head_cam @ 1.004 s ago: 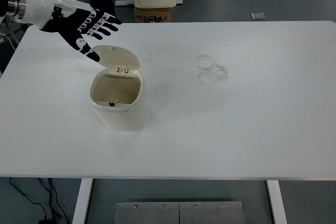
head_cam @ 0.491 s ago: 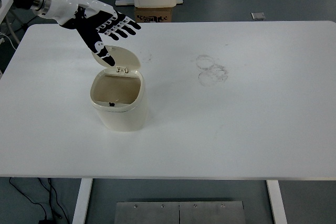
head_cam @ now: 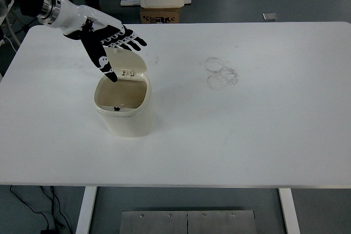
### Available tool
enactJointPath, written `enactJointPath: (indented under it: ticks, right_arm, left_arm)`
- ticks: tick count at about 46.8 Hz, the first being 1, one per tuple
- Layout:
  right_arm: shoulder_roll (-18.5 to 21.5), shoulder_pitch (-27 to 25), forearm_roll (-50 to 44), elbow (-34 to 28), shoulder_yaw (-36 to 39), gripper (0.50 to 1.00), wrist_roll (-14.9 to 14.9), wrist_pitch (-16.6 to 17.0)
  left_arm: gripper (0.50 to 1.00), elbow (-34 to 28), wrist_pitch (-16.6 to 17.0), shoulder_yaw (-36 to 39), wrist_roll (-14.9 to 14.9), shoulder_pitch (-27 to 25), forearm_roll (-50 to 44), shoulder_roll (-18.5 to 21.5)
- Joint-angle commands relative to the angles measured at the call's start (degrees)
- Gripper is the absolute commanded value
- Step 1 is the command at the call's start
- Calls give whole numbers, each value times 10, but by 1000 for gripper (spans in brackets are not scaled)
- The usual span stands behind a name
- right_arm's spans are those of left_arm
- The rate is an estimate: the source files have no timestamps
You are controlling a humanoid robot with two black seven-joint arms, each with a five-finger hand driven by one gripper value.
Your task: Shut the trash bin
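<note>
Left hand (head_cam: 104, 39) dropped onto raised lid (head_cam: 127, 62), fingers spread, gripping nothing.
Trash bin (head_cam: 124, 107) stood open; table (head_cam: 263, 119) bare rightward.

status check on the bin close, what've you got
Left hand open, fingers spread above the lid. Trash bin open, lid upright at the back. Right hand not in view. Nothing blocking.

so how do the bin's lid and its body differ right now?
The lid is a thin flap tipped up at the back; the bin body is a deep tub standing upright on the table. The left hand, fingers spread, overlaps the lid from behind; nothing touches the body. Both are cream plastic, joined at the rear hinge.
</note>
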Motion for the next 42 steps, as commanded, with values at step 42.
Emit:
enactJointPath:
  ticks: [42]
  right_arm:
    - [0,0,0,0,0,991,0,0]
  left_arm:
    - [1000,-77,0,12,63,-7,2,10]
